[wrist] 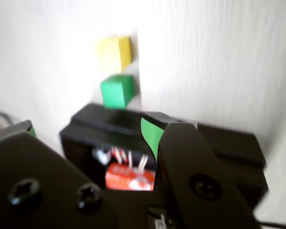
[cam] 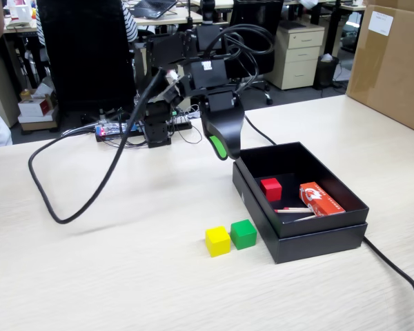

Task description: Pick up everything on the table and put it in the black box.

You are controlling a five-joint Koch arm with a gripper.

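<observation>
Pale beige wood-grain tabletop (cam: 124, 276) spreads under everything, with the arm's black gripper with green-padded jaws (cam: 221, 148) hanging above it, clear of the surface. In the wrist view the gripper (wrist: 93, 131) shows its two green pads set well apart with nothing between them, so the jaws stand apart and empty.

Just beside the gripper, to the right and a little lower in the fixed view, sits the shallow matte black box with a wider rim base (cam: 317, 238); in the wrist view the box (wrist: 105, 124) lies right beneath the jaws.

Inside the box, on the side away from the gripper, lies a flat orange-red packet (cam: 321, 198), with thin sticks (cam: 293, 210) next to it.

The small red cube (cam: 270, 188) rests in the box, nearer the gripper than the packet.

The small green cube (cam: 243, 234) and small yellow cube (cam: 217, 241) sit side by side on the tabletop outside the box, below the gripper in the fixed view, the green one nearer the box wall.
</observation>
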